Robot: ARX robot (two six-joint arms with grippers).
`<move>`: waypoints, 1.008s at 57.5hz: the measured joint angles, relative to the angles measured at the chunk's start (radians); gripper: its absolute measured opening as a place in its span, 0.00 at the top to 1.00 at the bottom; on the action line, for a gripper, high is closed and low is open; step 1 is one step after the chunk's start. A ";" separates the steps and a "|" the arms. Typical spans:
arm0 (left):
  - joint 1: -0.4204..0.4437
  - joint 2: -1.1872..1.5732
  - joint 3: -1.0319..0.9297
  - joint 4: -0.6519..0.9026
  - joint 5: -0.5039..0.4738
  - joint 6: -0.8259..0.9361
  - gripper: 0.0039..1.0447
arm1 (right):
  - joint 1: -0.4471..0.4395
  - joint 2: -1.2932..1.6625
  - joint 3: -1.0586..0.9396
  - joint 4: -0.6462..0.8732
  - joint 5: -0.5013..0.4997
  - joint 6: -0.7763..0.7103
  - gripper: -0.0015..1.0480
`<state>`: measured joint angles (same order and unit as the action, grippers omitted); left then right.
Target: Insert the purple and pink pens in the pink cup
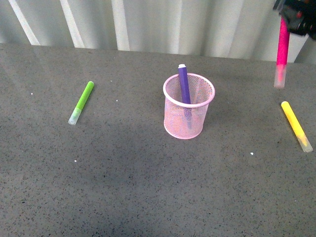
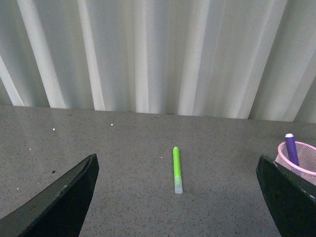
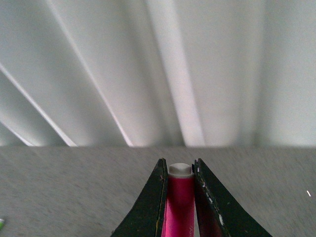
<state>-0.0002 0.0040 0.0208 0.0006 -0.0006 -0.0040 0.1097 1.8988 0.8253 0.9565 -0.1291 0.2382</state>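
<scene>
The pink cup point(image 1: 189, 105), a pink wire-mesh holder, stands upright mid-table. The purple pen point(image 1: 184, 85) stands inside it, leaning on the rim; both also show at the edge of the left wrist view, cup point(image 2: 302, 160) and pen point(image 2: 291, 148). My right gripper point(image 1: 291, 17) is at the top right, high above the table, shut on the pink pen point(image 1: 282, 50), which hangs vertically with its clear cap down. In the right wrist view the pink pen point(image 3: 180, 202) sits clamped between the fingers point(image 3: 150, 205). My left gripper point(image 2: 177, 197) is open and empty; it does not show in the front view.
A lime-green marker point(image 1: 81, 102) lies on the grey table to the left of the cup, also seen in the left wrist view point(image 2: 177, 169). A yellow marker point(image 1: 296, 126) lies at the right, below the held pen. A white curtain point(image 1: 148, 22) hangs behind the table's far edge.
</scene>
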 joint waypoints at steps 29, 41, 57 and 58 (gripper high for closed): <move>0.000 0.000 0.000 0.000 0.000 0.000 0.06 | 0.219 0.022 0.018 0.211 -0.095 -0.112 0.89; 0.000 0.000 0.000 0.000 0.000 0.000 0.06 | 0.262 0.127 0.079 0.235 -0.110 -0.114 0.89; 0.000 0.000 0.000 0.000 0.000 0.000 0.06 | 0.280 0.231 0.141 0.246 -0.115 -0.111 0.89; 0.000 0.000 0.000 0.000 0.000 0.000 0.06 | 0.280 0.235 0.143 0.246 -0.115 -0.111 0.89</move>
<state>-0.0002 0.0040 0.0208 0.0006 -0.0006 -0.0040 0.3901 2.1338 0.9684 1.2022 -0.2440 0.1276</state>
